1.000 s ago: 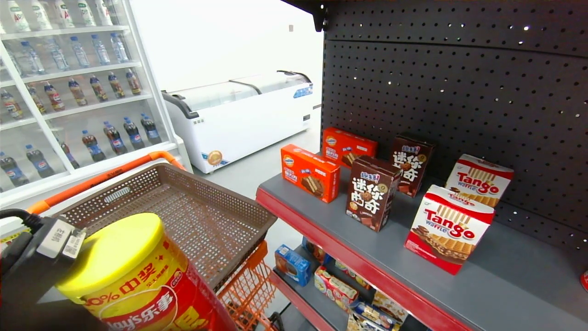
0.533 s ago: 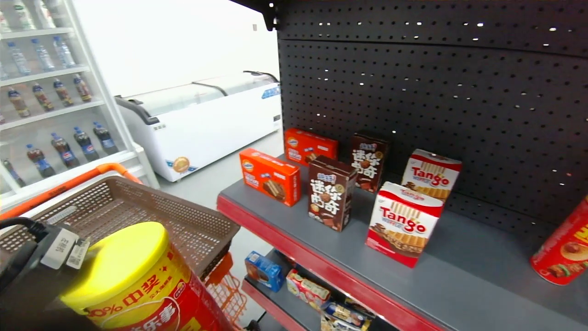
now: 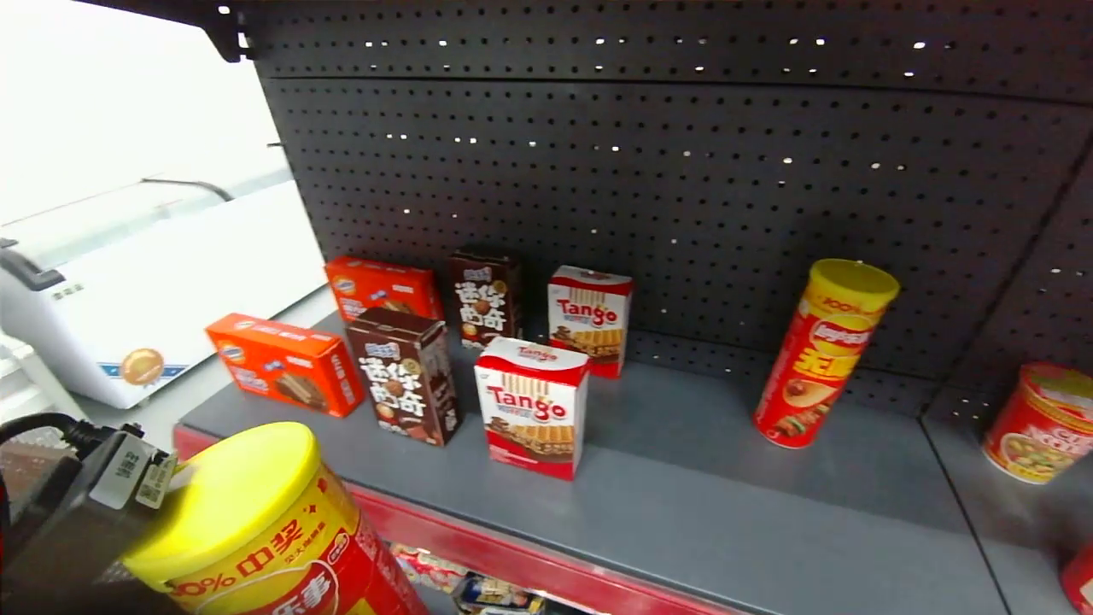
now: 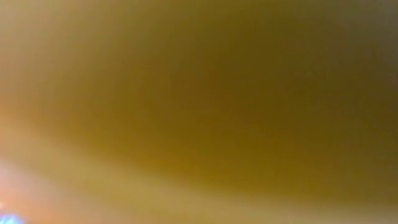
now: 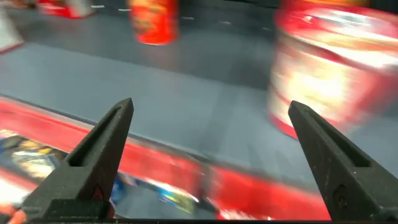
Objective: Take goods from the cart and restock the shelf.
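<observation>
l claw [image 3: 101,528] w/ chips can [image 3: 256,512]

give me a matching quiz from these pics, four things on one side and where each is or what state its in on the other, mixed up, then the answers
Things:
1. nearest chip can
2. far chip can
3. front orange box
4. right claw

Places or states:
A. open, facing the shelf
B. at the shelf's left end
C. held in the air, off the shelf
D. standing on the shelf, right of the wafer boxes

Pairs: 1-C, 2-D, 3-B, 4-A
</observation>
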Robot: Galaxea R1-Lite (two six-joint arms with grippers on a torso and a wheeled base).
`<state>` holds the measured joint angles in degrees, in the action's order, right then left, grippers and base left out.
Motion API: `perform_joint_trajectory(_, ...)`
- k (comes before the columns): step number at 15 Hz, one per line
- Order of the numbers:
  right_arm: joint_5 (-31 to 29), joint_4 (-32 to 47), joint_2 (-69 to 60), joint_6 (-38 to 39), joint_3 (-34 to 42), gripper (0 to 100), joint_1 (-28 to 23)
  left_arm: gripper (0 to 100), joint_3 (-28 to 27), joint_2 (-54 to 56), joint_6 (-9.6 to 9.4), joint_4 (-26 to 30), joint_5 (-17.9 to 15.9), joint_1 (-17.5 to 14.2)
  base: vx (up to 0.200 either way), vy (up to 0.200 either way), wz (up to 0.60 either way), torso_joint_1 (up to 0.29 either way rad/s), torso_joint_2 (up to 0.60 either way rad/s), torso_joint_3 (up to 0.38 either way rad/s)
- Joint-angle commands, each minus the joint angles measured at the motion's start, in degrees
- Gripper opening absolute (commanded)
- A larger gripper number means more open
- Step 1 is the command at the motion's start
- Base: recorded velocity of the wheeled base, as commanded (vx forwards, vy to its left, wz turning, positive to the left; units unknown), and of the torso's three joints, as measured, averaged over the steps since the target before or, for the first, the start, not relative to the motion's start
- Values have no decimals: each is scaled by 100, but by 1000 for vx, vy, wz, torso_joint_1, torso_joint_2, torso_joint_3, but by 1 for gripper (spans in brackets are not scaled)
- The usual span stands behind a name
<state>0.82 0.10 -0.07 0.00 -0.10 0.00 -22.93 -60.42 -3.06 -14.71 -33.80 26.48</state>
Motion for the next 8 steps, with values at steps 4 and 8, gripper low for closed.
perform_joint_trajectory(4, 6, -1, 7, 0, 1, 100, 0, 0, 192, 12, -2, -23, -3, -11, 0, 0, -600, 1, 2, 0)
perform_joint_trajectory(8, 6, -1, 7, 0, 1, 100, 0, 0, 219, 30, 7, -32, 5, -20, 0, 0, -150, 2, 1, 1)
